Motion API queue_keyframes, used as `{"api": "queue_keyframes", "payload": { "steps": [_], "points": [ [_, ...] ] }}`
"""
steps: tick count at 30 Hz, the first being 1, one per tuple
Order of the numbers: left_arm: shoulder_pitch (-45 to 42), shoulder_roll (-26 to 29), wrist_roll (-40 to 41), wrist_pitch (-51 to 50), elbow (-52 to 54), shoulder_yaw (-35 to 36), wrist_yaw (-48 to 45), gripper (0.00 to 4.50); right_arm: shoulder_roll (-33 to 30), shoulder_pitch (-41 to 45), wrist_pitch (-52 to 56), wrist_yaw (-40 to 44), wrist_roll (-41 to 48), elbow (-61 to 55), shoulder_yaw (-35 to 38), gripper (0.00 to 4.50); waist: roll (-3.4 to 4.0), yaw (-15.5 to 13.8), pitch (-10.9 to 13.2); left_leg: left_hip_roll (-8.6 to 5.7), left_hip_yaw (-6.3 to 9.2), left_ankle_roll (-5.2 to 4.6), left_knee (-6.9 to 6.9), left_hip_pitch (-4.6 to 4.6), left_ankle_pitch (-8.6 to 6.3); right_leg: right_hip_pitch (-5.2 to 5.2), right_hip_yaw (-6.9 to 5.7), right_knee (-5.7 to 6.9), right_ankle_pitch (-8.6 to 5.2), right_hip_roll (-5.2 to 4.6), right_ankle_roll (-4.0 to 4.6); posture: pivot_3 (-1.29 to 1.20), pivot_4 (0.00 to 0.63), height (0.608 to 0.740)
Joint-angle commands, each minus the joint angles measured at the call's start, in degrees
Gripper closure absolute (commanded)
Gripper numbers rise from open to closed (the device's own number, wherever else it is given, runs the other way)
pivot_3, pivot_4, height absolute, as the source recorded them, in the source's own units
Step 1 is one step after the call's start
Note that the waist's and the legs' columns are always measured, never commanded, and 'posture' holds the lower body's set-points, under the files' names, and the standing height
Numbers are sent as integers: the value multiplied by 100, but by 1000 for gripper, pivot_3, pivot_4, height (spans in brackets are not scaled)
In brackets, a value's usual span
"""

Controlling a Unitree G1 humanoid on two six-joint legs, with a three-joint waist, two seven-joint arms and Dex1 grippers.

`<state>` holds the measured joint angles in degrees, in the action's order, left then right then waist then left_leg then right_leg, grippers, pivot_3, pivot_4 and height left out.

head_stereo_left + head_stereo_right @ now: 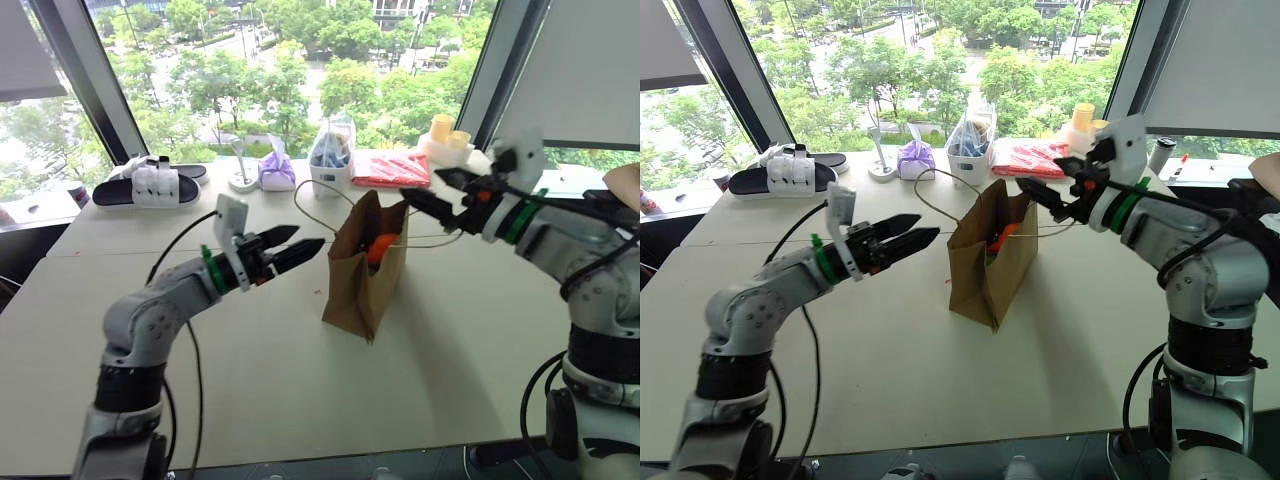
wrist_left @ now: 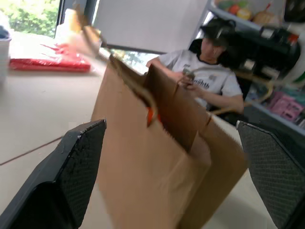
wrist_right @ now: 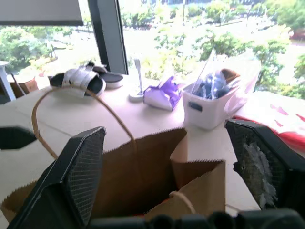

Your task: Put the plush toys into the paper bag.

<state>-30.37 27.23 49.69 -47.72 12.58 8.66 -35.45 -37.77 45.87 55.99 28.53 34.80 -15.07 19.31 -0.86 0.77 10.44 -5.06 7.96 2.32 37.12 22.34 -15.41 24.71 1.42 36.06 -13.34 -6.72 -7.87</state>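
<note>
The brown paper bag [image 1: 355,280] stands upright on the table with its mouth open. Its thin loop handles [image 1: 310,195] hang loose to either side. An orange plush toy [image 1: 381,246] shows inside the bag near the top, and a sliver of it [image 2: 150,116] peeks over the rim in the left wrist view. My left gripper [image 1: 310,237] is open, level with the bag's mouth and just left of it, holding nothing. My right gripper [image 1: 420,182] is open above the bag's right side, also holding nothing. The right wrist view looks down into the bag [image 3: 143,176].
Along the window edge lie black-and-white sandals [image 1: 150,185], a purple pouch [image 1: 277,172], a white bin with a clear plastic bag [image 1: 331,160], a red packet [image 1: 392,170] and yellow cups [image 1: 445,135]. A person [image 2: 209,76] sits beyond the table on the right.
</note>
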Motion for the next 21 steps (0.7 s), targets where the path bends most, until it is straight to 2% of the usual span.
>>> {"api": "queue_keyframes", "payload": {
  "steps": [1,4,9,12,18,19,21],
  "points": [
    [232,185,7,66,307,120,-166,0,-168,58,-27,-345,24,55,509,10,-1,-34,0,0,1,0,0,0,0,-3,0,-2,0,-1,0,0,150,740],
    [389,181,-11,136,374,29,-253,0,-263,-278,-25,-478,-19,60,717,10,-2,-69,0,-2,2,-3,4,1,-2,-10,0,-7,0,-5,0,0,150,740],
    [369,-125,-210,331,333,-338,-310,0,-218,-1188,-79,-700,-120,-120,840,10,-1,-119,0,-2,-3,-4,4,0,-2,-10,1,-6,0,-6,0,0,150,740],
    [337,-239,-523,540,293,-683,-427,0,-65,-1598,-103,-787,-69,-265,732,901,0,-112,0,-2,-5,-4,4,0,-2,-10,1,-5,0,-6,0,0,150,740],
    [221,-441,-808,711,197,-1018,-502,0,472,-2056,-161,-812,-54,-605,-37,4052,0,-32,0,1,-7,-4,3,-5,-2,-9,1,-2,0,-4,1,0,150,740],
    [218,-471,-819,714,196,-1040,-508,0,570,-2062,-181,-827,-74,-641,-199,4468,0,-11,0,1,-6,-4,3,-5,-2,-9,1,-2,0,-4,1,0,150,740],
    [237,-529,-822,695,254,-1088,-533,0,765,-2039,-237,-790,-66,-683,-503,4468,1,5,0,1,-6,-4,3,-5,-2,-9,1,-1,0,-4,0,0,150,740]
  ]
}}
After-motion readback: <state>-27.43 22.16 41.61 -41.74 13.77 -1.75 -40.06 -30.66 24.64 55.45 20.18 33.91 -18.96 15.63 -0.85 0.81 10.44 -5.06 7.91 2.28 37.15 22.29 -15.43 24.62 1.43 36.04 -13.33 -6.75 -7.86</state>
